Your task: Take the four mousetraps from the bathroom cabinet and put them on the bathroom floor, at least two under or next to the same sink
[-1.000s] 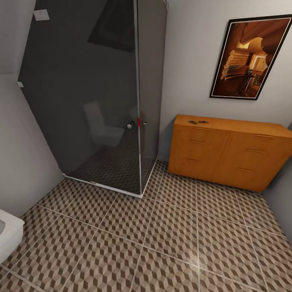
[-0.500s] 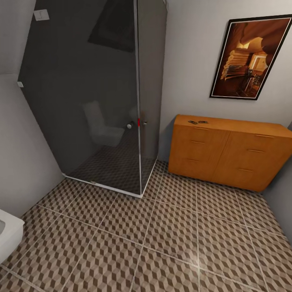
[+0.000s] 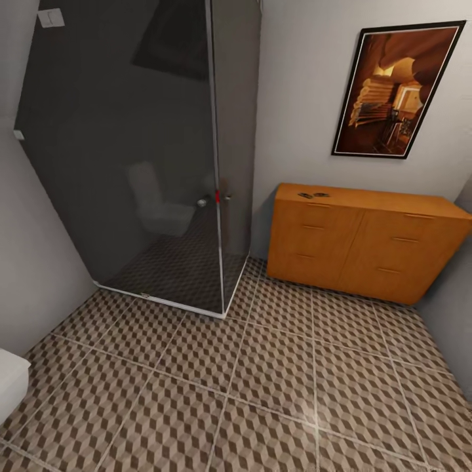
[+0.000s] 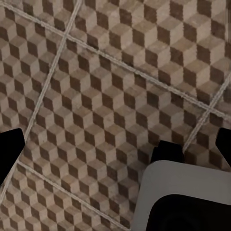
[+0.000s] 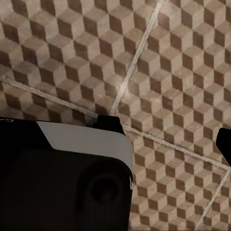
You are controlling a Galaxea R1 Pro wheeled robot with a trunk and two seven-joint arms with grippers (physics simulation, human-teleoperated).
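Seemingly spread apart, both the left hand [image 4: 115,144] and right hand [image 5: 168,130] point down at the bathroom floor [image 3: 275,367].

soft even light, small glare spot on bathroom floor [image 3: 317,425], faint reflections in smoky shower glass [image 3: 131,151], wide-angle lean at edges, wrist views slightly blurry, coarse

A dark glass shower enclosure [image 3: 131,151] fills the room's far left corner, between plain grey walls [image 3: 295,98]. A framed orange-brown picture [image 3: 393,92] hangs on the far wall. Cube-patterned tiles with pale grout cover the bathroom floor [image 3: 275,380], catching a small glint of light.
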